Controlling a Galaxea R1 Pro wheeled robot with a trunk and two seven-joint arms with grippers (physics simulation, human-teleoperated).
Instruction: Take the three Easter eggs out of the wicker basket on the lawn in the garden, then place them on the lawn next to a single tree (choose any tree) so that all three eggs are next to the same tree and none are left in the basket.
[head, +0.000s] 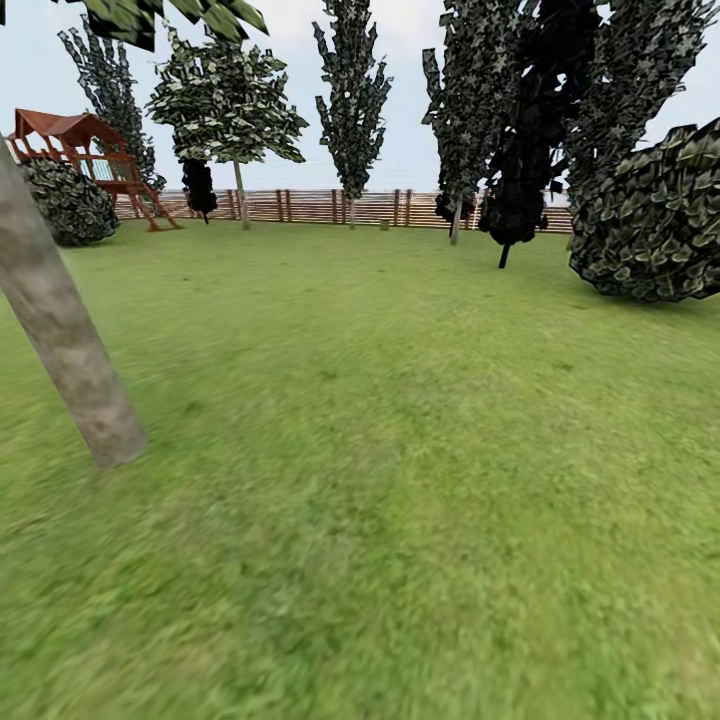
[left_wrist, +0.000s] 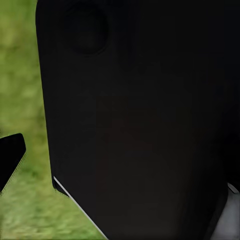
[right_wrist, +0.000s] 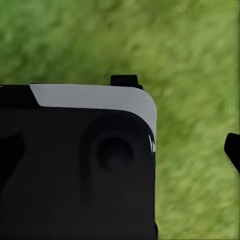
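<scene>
Looking over the lawn (head: 400, 450), I see a tree (head: 60, 330) trunk, the fence (head: 330, 207) and playset (head: 85, 150) far off. Whether my grippers are spread, I cannot tell.

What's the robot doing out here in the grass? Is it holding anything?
Right now it isn't handling anything that can be seen. Its head camera looks across the lawn toward a wooden fence, with a pale tree trunk close by on the left, a playset far off, and a big bush on the right. Both wrist cameras look down at grass past dark parts of the robot's own body, so whether the fingers are open can't be told.
</scene>
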